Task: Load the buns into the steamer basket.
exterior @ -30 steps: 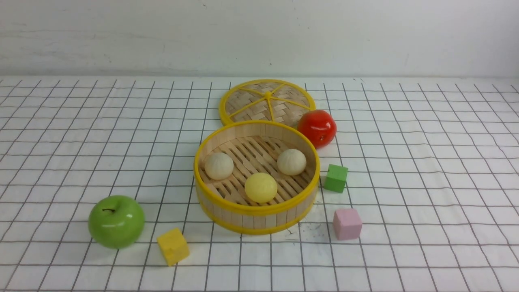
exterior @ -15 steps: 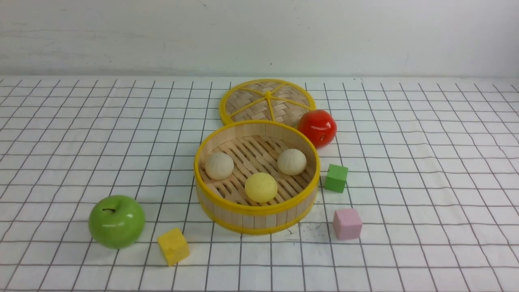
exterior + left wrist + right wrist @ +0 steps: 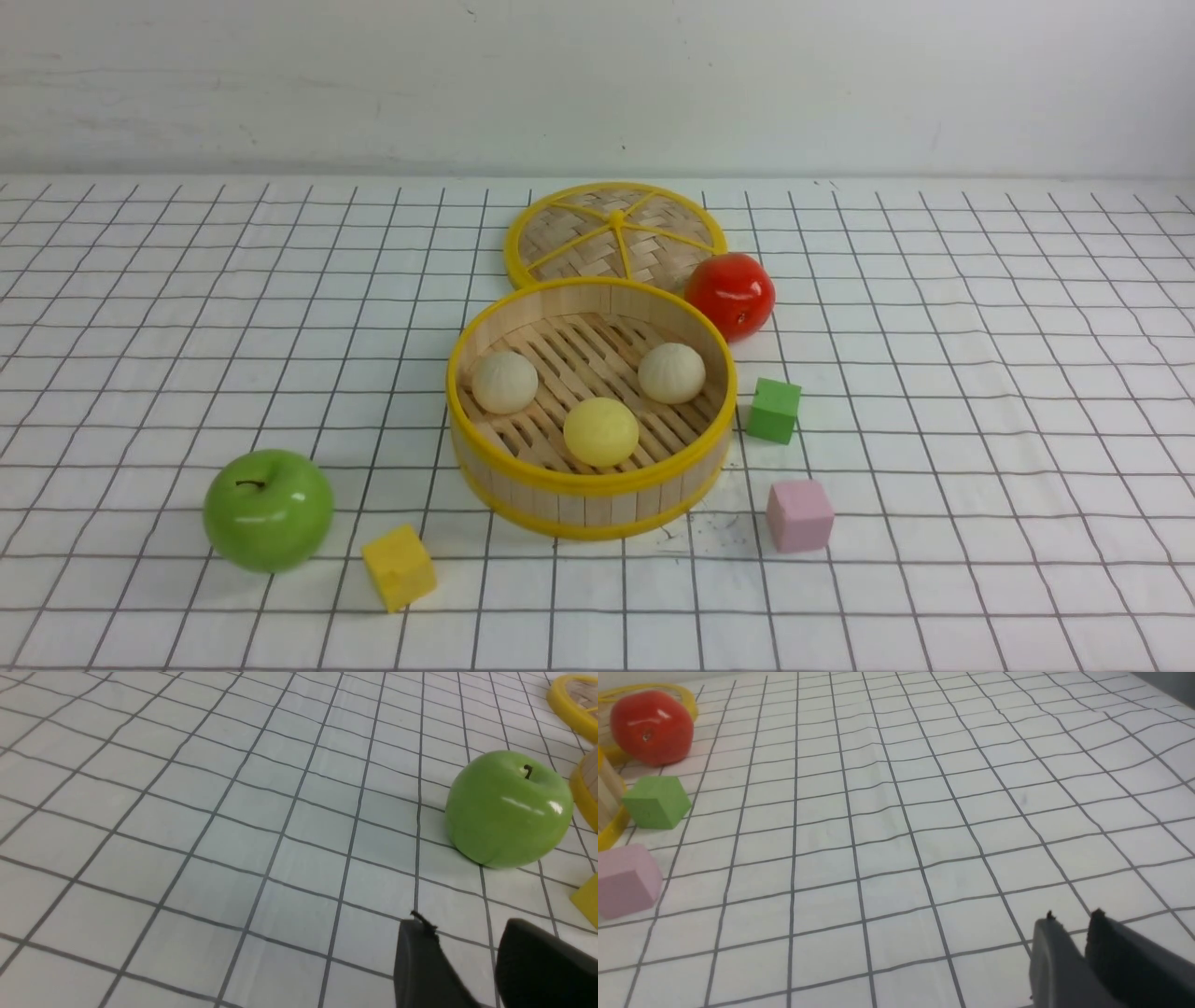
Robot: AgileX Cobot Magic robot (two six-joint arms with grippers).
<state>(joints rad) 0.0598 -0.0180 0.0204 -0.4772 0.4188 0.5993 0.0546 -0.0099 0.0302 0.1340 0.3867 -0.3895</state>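
Buns, three small matte balls, all seated on slatted floor of round bamboo steamer basket [image 3: 592, 509] with yellow rims: cream ridged bun [image 3: 504, 381] at left, second cream ridged bun [image 3: 671, 372] at right, pale yellow bun [image 3: 601, 431] nearest front wall. Left pincer [image 3: 467, 952] parted by clear gap, empty, above gridded white counter [image 3: 187, 812] near glossy green apple [image 3: 509, 808]. Right pincer [image 3: 1073, 933] parted by narrow slit only, empty. Counted besides: one red fruit [image 3: 730, 294], one woven lid [image 3: 614, 231], three cubes, green [image 3: 774, 410], pink [image 3: 799, 514], yellow [image 3: 399, 567].

No readable text, labels, brands, numbers or signs.
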